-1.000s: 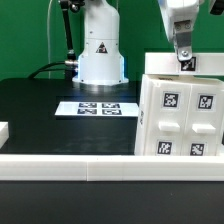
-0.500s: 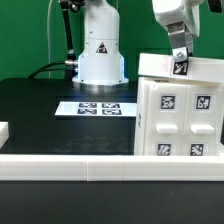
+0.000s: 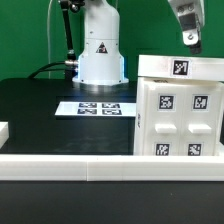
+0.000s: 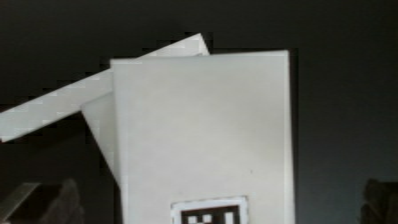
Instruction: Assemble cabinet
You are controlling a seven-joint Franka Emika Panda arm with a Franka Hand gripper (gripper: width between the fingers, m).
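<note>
The cabinet [image 3: 180, 112], a large white hollow box, stands at the exterior view's right, its front face carrying four small tagged panels. A tag [image 3: 181, 67] lies on its top. My gripper [image 3: 190, 37] hangs above the cabinet's top, apart from it, open and empty. In the wrist view the cabinet's white top [image 4: 205, 130] fills the middle, with a tag [image 4: 210, 213] at its near end. My gripper [image 4: 210, 205] straddles it from above, with dark fingers [image 4: 39, 198] at the frame's sides. A second white edge [image 4: 80, 105] slants off beside the top.
The marker board [image 3: 96, 107] lies flat on the black table in front of the robot base [image 3: 100, 55]. A white rail [image 3: 60, 166] runs along the table's front edge. A small white piece [image 3: 3, 130] shows at the exterior view's far left.
My gripper has lifted off the cabinet's top and moved up and slightly toward the exterior view's right. The tag on the cabinet's top is now uncovered.
</note>
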